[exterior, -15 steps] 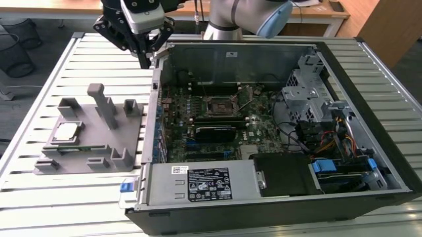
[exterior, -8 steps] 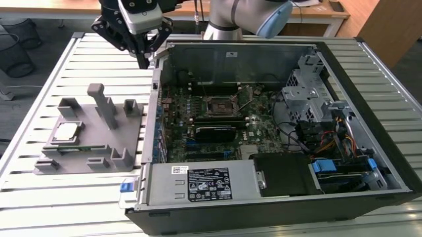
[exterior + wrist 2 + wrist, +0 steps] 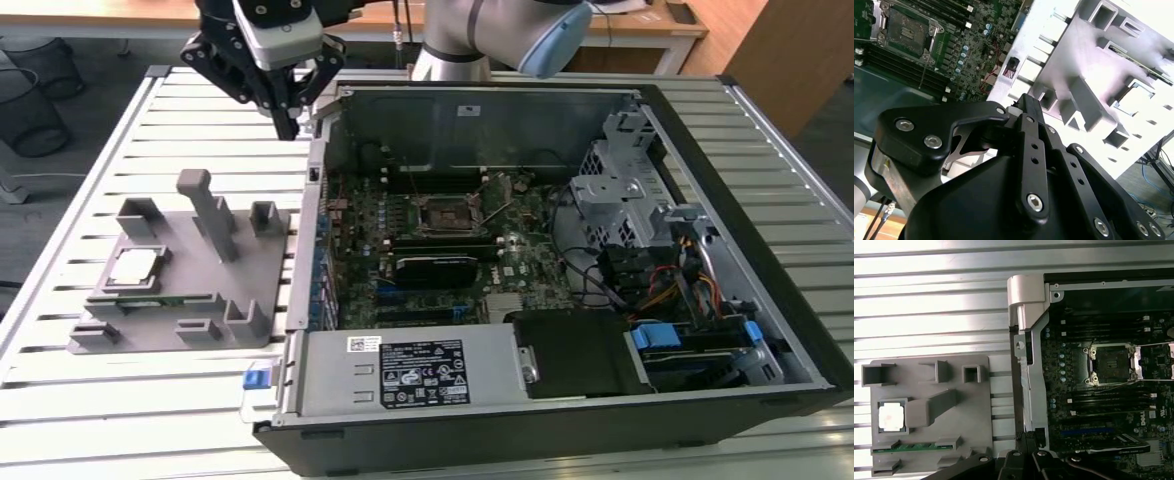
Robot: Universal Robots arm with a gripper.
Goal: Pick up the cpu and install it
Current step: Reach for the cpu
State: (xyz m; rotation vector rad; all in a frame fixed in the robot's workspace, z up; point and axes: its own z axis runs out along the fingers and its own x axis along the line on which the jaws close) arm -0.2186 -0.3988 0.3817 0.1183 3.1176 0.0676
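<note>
Zero done: silvery square cpu point(image 3: 138, 266) sits in grey plastic fixture point(image 3: 220, 240), black socket point(image 3: 445, 213) empty, gripper point(image 3: 286, 122) unloaded with fingers point(image 3: 283, 110) together.

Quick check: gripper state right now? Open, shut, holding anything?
Gripper: shut, holding nothing; the cpu lies in the grey fixture.
</note>
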